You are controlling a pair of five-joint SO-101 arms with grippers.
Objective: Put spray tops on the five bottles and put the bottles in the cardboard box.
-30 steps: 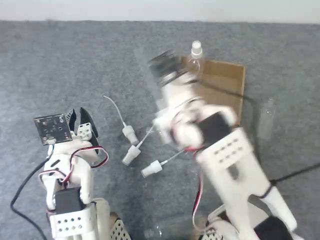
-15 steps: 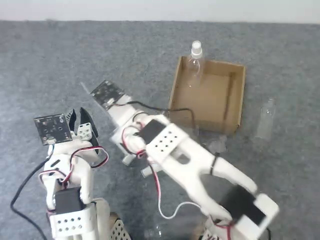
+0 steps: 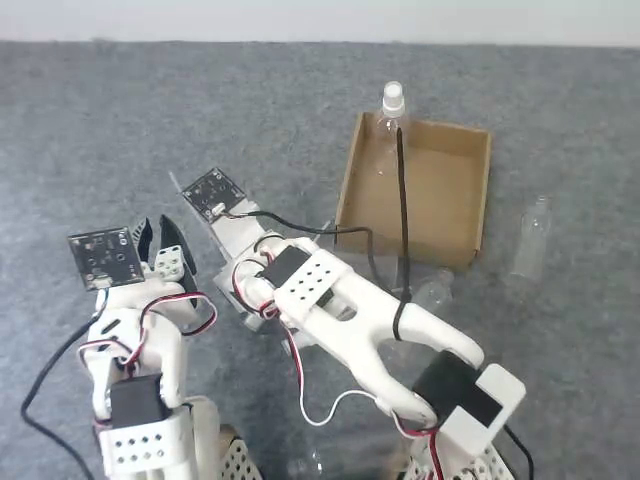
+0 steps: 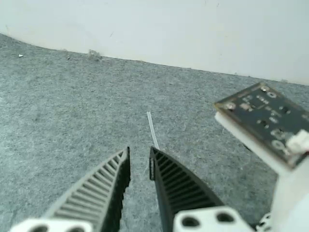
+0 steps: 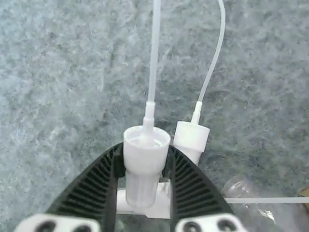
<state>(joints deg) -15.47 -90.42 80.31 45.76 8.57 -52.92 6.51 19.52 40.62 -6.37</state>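
My right gripper [image 5: 145, 150] is shut on a white spray top [image 5: 146, 162] that points its thin tube away over the grey carpet. A second spray top [image 5: 191, 137] lies right beside it, and a third one [image 5: 140, 209] lies crosswise underneath. In the high view the right arm [image 3: 320, 290] stretches across to these tops at table centre. My left gripper [image 3: 160, 240] [image 4: 140, 157] hovers slightly open at the left, holding nothing. The cardboard box [image 3: 455, 245] stands at the back right, and a capped bottle [image 3: 391, 120] stands upright at its far corner.
Uncapped clear bottles lie on the carpet: one [image 3: 529, 237] right of the box, one [image 3: 434, 289] by the box's front wall, one [image 3: 330, 462] at the near edge between the arm bases. A thin tube end [image 4: 152, 129] lies ahead of the left gripper.
The right arm swung left and down to the spray tops at centre and still grips one. The left arm has stayed still.
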